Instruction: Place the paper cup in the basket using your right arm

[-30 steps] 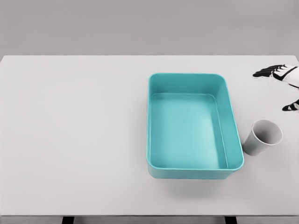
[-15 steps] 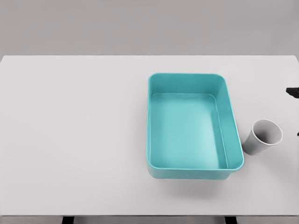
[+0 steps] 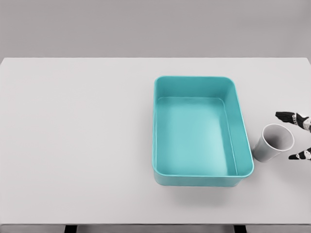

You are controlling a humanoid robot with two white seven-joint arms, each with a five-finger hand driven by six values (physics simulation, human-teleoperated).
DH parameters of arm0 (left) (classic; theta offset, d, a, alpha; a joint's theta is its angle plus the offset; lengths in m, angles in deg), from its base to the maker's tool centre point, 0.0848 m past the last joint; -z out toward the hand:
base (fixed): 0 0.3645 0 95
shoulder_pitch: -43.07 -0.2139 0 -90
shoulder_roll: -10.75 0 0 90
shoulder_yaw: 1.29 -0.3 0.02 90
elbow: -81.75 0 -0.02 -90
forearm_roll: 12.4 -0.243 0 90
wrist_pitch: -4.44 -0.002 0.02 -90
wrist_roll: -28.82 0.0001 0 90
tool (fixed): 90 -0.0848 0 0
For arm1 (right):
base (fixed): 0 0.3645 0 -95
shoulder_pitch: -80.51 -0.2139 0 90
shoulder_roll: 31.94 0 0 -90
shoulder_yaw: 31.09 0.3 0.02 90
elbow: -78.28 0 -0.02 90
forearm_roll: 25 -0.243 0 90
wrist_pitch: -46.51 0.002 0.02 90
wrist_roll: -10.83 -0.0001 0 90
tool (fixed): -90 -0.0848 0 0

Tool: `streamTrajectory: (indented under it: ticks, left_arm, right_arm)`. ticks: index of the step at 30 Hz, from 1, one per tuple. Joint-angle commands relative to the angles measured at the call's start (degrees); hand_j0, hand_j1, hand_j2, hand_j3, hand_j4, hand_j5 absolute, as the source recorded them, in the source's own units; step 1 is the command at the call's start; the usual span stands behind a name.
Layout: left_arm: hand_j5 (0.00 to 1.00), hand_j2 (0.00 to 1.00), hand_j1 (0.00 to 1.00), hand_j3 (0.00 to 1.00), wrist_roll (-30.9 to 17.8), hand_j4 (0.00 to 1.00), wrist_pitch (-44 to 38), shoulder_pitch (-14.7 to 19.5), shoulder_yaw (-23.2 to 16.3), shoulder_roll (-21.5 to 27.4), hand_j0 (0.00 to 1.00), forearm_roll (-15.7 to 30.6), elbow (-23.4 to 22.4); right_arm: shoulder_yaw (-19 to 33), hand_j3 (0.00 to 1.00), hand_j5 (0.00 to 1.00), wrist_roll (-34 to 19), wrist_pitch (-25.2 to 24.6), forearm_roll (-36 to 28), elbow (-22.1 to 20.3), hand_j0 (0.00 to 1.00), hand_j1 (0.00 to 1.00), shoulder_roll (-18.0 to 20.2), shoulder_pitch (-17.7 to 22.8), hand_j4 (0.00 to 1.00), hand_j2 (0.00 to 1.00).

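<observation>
A white paper cup (image 3: 273, 142) stands on the table just right of the teal basket (image 3: 243, 131), tilted so its open mouth faces up and to the right. The basket is a rectangular tub with nothing inside. My right hand (image 3: 297, 137) reaches in from the right edge, with only its black-tipped fingers (image 3: 289, 117) showing. One finger lies above the cup's rim and another (image 3: 301, 156) below it, spread apart beside the cup and holding nothing. No left arm shows in this view.
The white table (image 3: 77, 145) stretches wide to the left of the basket. Its front edge runs along the bottom of the view, and the right edge lies out of view beside the cup.
My right hand moved down from the upper right, almost left the view, and now sits low beside the cup with fingers on either side of its rim. Cup and basket stayed put.
</observation>
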Motion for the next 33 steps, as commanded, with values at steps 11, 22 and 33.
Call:
streamTrajectory:
  ticks: [11, 22, 33]
  left_arm:
    - [1.00, 1.00, 1.00, 1.00, 0.0, 1.00, 0.0, 0.0, 0.0, 0.0, 1.00, 0.0, 0.0]
    - [1.00, 1.00, 1.00, 1.00, 0.0, 1.00, 0.0, 0.0, 0.0, 0.0, 1.00, 0.0, 0.0]
    - [1.00, 1.00, 1.00, 1.00, 0.0, 1.00, 0.0, 0.0, 0.0, 0.0, 1.00, 0.0, 0.0]
  right_arm:
    - [-1.4, 1.00, 1.00, 0.0, -0.5, -0.5, 0.2, 1.00, 1.00, -3.1, -0.8, 1.00, 1.00]
    - [-1.8, 1.00, 1.00, 0.0, -0.5, -0.5, -0.5, 1.00, 1.00, -3.3, -1.1, 1.00, 1.00]
    - [-2.0, 1.00, 1.00, 0.0, -0.5, -0.5, -1.6, 1.00, 1.00, -3.3, -1.1, 1.00, 1.00]
